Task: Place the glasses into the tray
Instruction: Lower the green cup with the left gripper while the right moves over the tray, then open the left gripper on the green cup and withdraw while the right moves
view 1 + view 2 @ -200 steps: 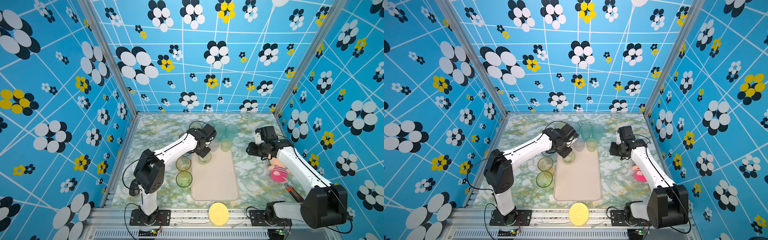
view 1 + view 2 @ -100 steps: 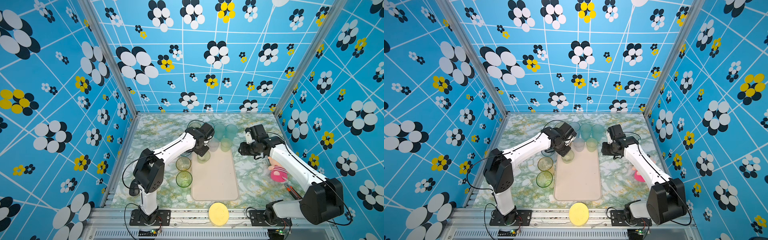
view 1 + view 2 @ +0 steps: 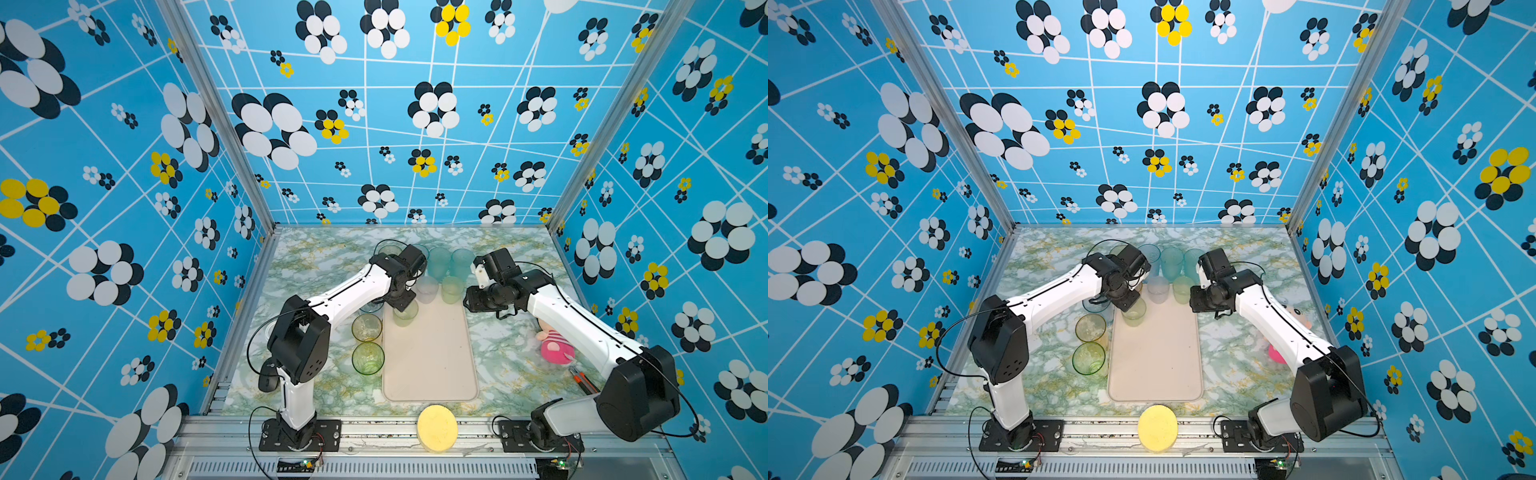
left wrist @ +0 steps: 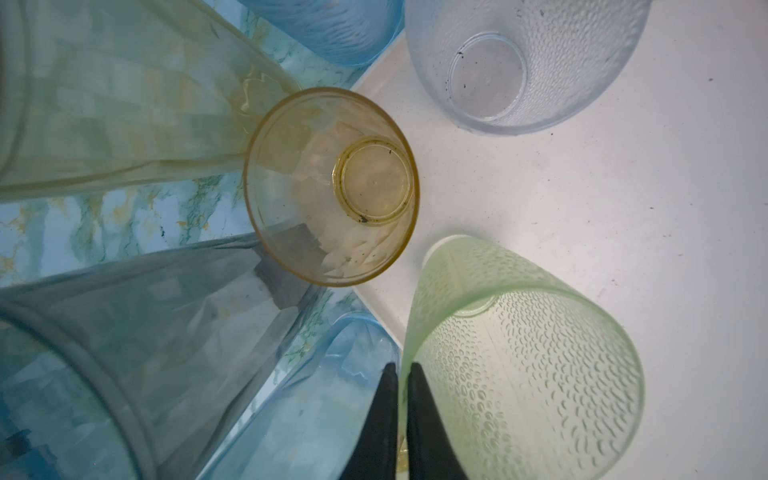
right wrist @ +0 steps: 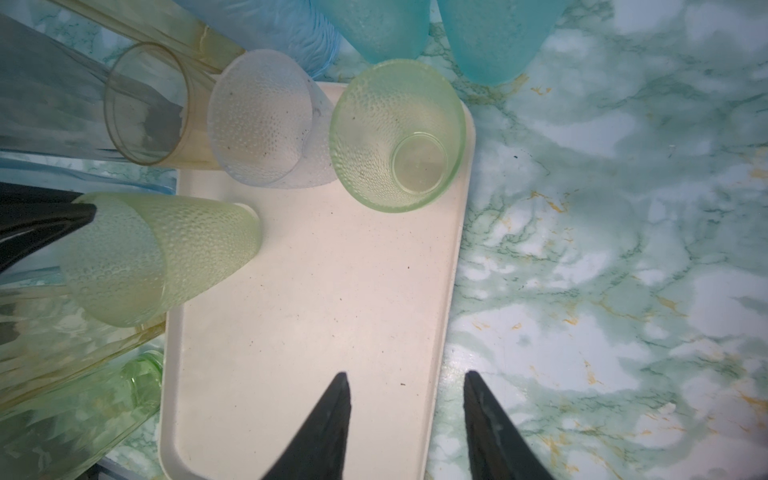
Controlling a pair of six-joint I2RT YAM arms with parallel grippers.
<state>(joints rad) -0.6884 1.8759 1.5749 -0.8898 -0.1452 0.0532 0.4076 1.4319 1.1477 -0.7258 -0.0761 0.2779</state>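
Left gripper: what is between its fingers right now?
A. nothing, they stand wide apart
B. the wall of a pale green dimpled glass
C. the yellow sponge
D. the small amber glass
B: the left wrist view shows the left gripper closed on the wall of the pale green glass, one black finger on each side.

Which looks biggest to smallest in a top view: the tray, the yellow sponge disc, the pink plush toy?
1. tray, clearly largest.
2. yellow sponge disc and pink plush toy look alike; the right arm hides part of the toy, so unranked.
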